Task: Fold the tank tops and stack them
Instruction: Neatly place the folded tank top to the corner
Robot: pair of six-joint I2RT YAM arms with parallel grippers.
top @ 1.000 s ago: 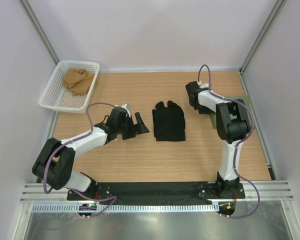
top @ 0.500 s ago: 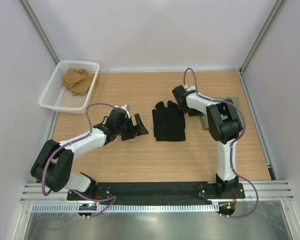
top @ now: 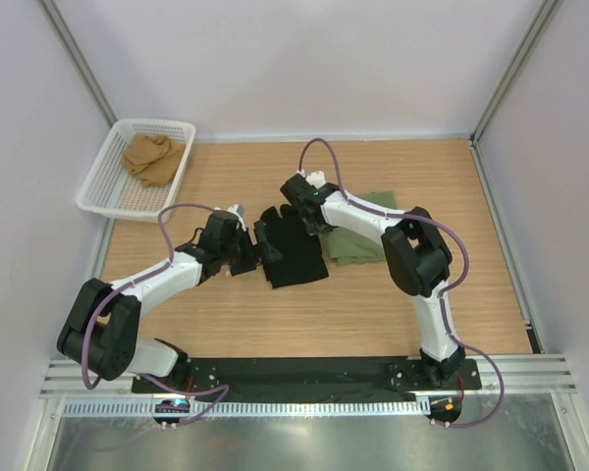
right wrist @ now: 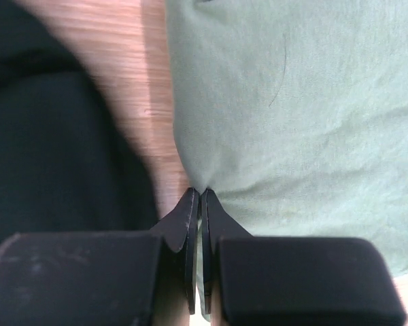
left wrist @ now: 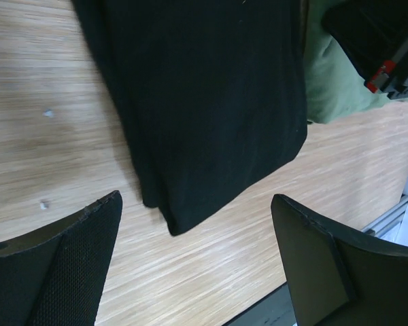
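The right arm stretched across the counter toward 11 o'clock; the left arm reached toward 2. The black tank top lay centre, with the olive tank top just beside it at 3. Only the wrist view showed the right pincer pinching the olive edge; the left pincer gaped over the black hem.

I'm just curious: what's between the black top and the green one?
A narrow strip of bare wooden table, seen in the right wrist view, where the right pincer grips the green top.
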